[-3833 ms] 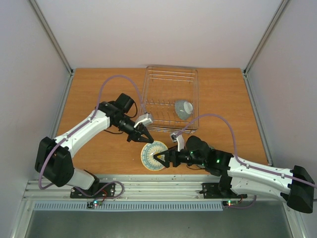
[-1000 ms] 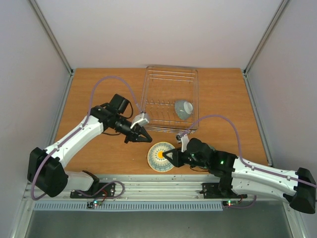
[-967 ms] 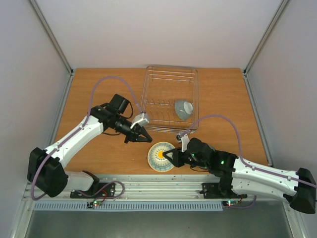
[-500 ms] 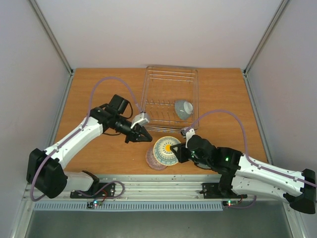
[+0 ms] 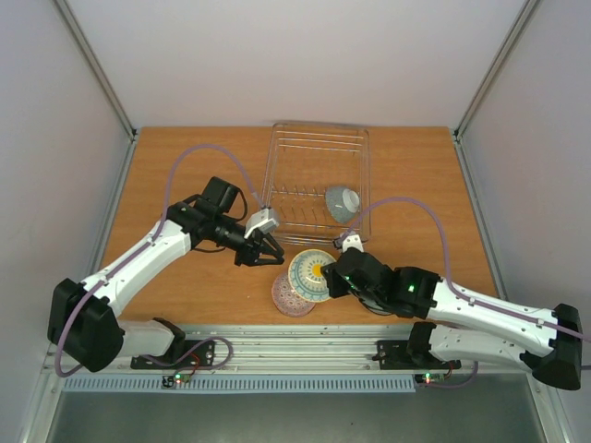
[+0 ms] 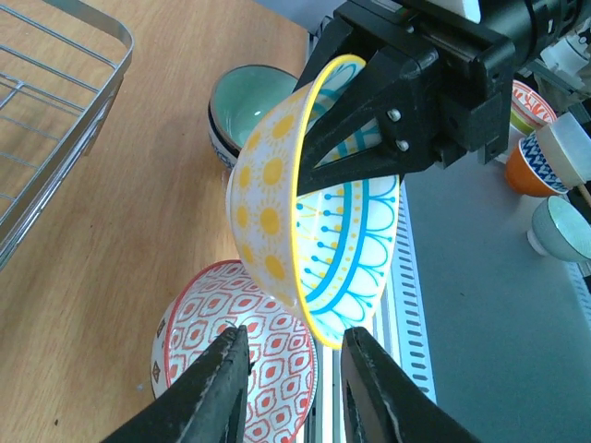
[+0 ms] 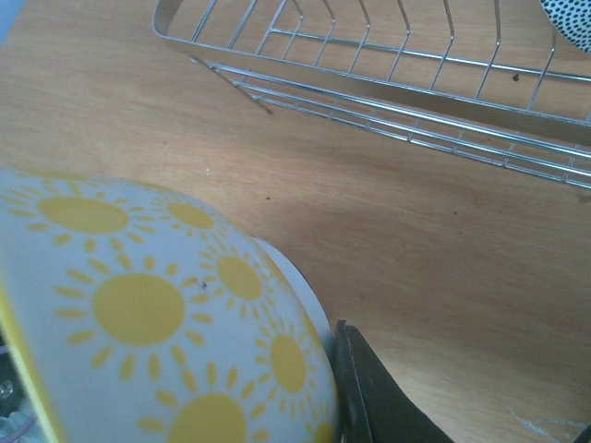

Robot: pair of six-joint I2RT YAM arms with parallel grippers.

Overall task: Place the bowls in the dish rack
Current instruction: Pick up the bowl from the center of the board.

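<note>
Sun-patterned bowl (image 5: 309, 275) hangs steeply tilted, rim pinched by the right hand (image 5: 329, 278); left hand (image 5: 274, 251) stands open beside.

An orange-brown wooden table (image 5: 185, 166) fills the middle of the top view, and its grain shows plainly in both wrist views. A pale back wall (image 5: 295, 55) stands at 12 o'clock, a left wall (image 5: 46, 138) at 9 o'clock and a right wall (image 5: 549, 138) at 3 o'clock. From the table's far corners a left post (image 5: 96, 65) slants toward 11 o'clock and a right post (image 5: 495, 65) toward 1 o'clock. A silvery rail (image 5: 305, 343) runs along the near edge at 6 o'clock. Just beyond it lies a white ribbed strip (image 5: 277, 382), then a grey surface (image 5: 295, 415).
</note>
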